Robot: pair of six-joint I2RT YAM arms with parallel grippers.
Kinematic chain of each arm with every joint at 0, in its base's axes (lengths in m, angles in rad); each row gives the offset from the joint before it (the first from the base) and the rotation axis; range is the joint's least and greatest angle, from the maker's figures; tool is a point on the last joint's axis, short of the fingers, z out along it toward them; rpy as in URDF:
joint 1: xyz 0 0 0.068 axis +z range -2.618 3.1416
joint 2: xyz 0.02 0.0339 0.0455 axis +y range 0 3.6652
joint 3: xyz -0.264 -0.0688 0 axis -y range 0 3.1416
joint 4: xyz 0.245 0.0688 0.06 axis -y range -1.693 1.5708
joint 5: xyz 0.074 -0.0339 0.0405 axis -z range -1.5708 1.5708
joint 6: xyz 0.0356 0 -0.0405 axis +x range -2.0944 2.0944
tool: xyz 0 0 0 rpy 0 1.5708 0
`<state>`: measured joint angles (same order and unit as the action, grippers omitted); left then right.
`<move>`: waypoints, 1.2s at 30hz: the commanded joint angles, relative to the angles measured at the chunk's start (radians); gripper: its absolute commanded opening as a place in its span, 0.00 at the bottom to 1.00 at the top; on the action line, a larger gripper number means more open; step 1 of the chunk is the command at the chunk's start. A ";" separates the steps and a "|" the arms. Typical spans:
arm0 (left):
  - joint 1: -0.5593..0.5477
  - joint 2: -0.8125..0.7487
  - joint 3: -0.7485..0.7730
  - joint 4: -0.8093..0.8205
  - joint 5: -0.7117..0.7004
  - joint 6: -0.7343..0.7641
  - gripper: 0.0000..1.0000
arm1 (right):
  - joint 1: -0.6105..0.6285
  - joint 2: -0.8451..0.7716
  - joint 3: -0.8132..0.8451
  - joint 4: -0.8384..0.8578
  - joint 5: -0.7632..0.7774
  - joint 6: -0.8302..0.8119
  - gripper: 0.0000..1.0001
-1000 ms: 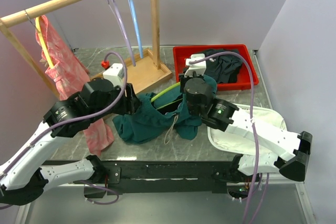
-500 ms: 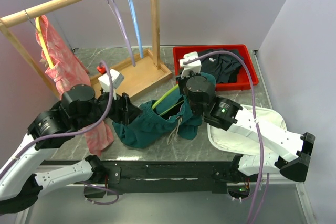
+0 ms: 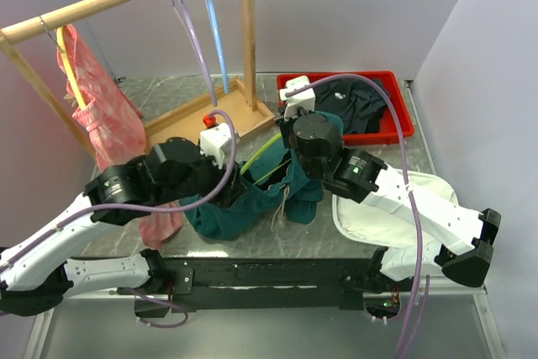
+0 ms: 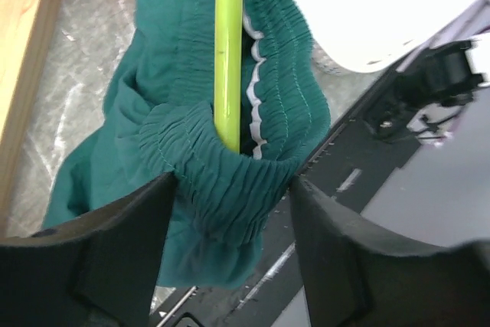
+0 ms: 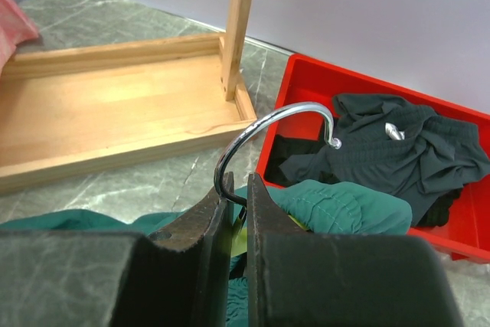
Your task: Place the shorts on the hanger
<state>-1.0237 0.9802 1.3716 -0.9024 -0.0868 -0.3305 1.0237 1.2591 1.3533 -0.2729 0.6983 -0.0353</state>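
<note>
**Teal shorts going onto the lime hanger, one shoulder in**

Nearest the arm bases, the shorts [image 3: 252, 199] are hanging bunched on the held hanger above the counter [image 3: 252, 240] between the two arms. The left end effector [image 4: 230, 189] is standing released, its fingers spread either side of the elastic waistband without pinching it. One arm of the hanger [image 4: 228, 51] is running down inside that waistband. Just beyond, the right end effector [image 5: 237, 204] is clenching the hanger's neck below the metal hook [image 5: 276, 116]. The threading is looking partly done (one shoulder in), and seating the waistband across the whole hanger is remaining, by my reading. Farther back, the wooden rack base [image 5: 115, 120], the red bin [image 5: 344, 82] holding a black garment [image 5: 398, 139], and the pink garment [image 3: 105, 115] are crowding the working space.
</note>
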 commanded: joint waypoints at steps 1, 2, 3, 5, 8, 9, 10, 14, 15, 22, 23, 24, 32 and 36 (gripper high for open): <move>-0.055 0.005 -0.046 0.066 -0.160 -0.005 0.62 | 0.015 0.005 0.092 0.025 -0.023 0.026 0.00; -0.074 -0.004 -0.075 0.086 -0.183 -0.010 0.58 | 0.015 0.003 0.095 0.020 -0.028 0.028 0.00; -0.084 -0.011 -0.092 0.106 -0.203 -0.016 0.49 | 0.018 0.003 0.090 0.018 -0.032 0.034 0.00; -0.107 -0.029 -0.143 0.183 -0.235 -0.022 0.38 | 0.019 0.003 0.089 0.011 -0.037 0.034 0.00; -0.130 -0.031 -0.184 0.246 -0.293 -0.027 0.10 | 0.022 -0.001 0.096 -0.011 -0.060 0.078 0.00; -0.136 -0.034 -0.189 0.255 -0.315 -0.031 0.01 | 0.026 -0.003 0.092 -0.011 -0.066 0.086 0.00; -0.142 -0.034 -0.192 0.263 -0.326 -0.038 0.01 | 0.024 -0.004 0.090 -0.012 -0.072 0.089 0.00; -0.156 -0.084 -0.239 0.327 -0.320 -0.050 0.01 | 0.024 -0.033 0.061 -0.014 -0.079 0.097 0.01; -0.156 -0.093 -0.243 0.326 -0.315 -0.053 0.01 | 0.024 -0.038 0.052 -0.015 -0.079 0.100 0.05; -0.159 -0.143 -0.281 0.327 -0.301 -0.108 0.01 | 0.022 -0.099 0.004 -0.014 -0.126 0.118 0.55; -0.159 -0.153 -0.290 0.326 -0.306 -0.113 0.01 | 0.022 -0.108 0.001 -0.015 -0.129 0.127 0.62; -0.161 -0.161 -0.295 0.324 -0.297 -0.119 0.01 | 0.022 -0.119 -0.019 -0.012 -0.131 0.130 0.64; -0.161 -0.244 -0.307 0.272 -0.291 -0.185 0.01 | -0.209 -0.197 -0.158 -0.017 -0.396 0.288 0.64; -0.161 -0.255 -0.301 0.235 -0.292 -0.211 0.01 | -0.231 -0.208 -0.194 0.026 -0.485 0.301 0.64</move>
<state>-1.1797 0.7475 1.0481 -0.7238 -0.3576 -0.4957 0.8009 1.0698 1.1805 -0.3031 0.3717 0.2111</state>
